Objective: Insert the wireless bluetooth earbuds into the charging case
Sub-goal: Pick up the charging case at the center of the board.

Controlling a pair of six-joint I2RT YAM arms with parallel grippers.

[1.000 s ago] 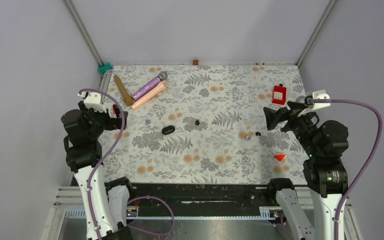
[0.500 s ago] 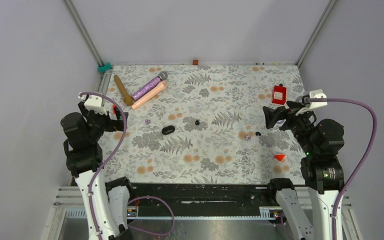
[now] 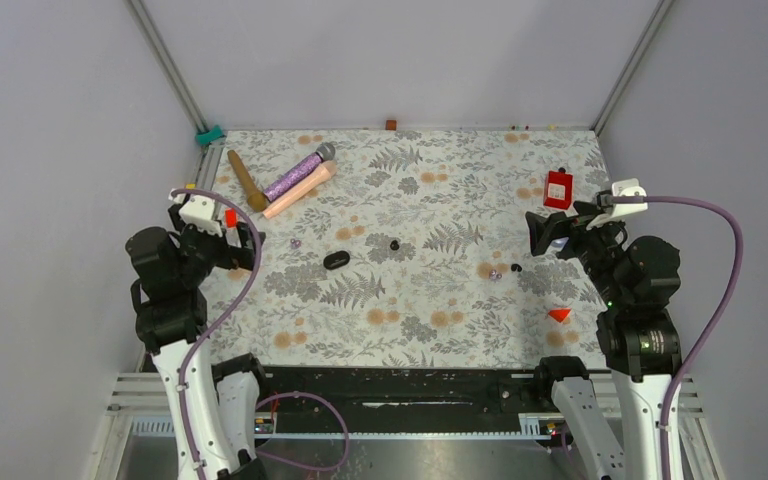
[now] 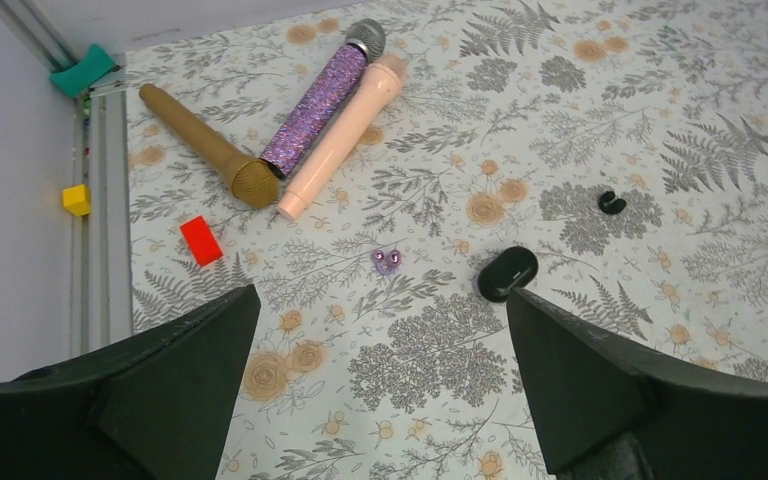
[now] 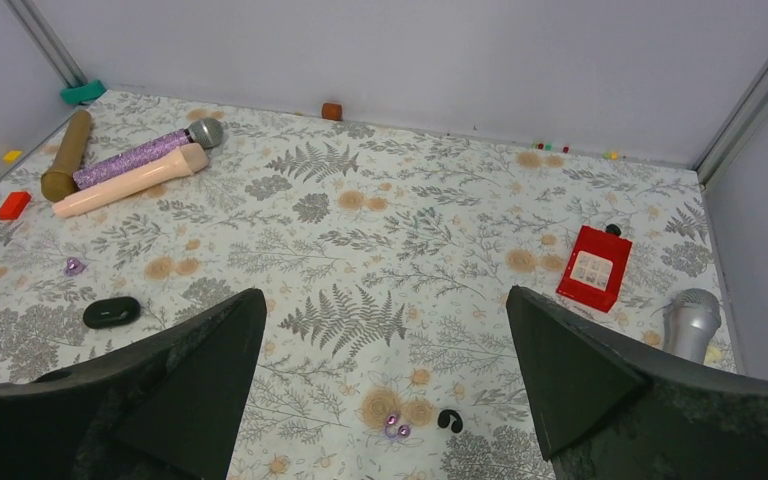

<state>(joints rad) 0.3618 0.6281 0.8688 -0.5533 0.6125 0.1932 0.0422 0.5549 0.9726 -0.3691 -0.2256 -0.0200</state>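
Though nothing on the desk has budged, left arm: swung its wrist in toward the middle over the last second, and it now hangs over the desk's left edge, looking down at the case area.
right arm: crept inward a touch too, with its head hovering over the right side, near the red box.
left jaws: spread wide, nothing between them.
right jaws: same deal, wide apart and empty.
charging case: little black oval left of centre, same spot as a second ago. Can't tell if the lid is up.
left purple earbud: near the case on its left, not touching.
left black earbud: just past the case, toward the middle.
right purple earbud: right half of the desk, well apart from the case. Might be two, too small to tell.
right black earbud: just beside that purple one.
what it means: looks like the approach only, zero buds in so far. My guess is each arm goes for the buds on its own side.
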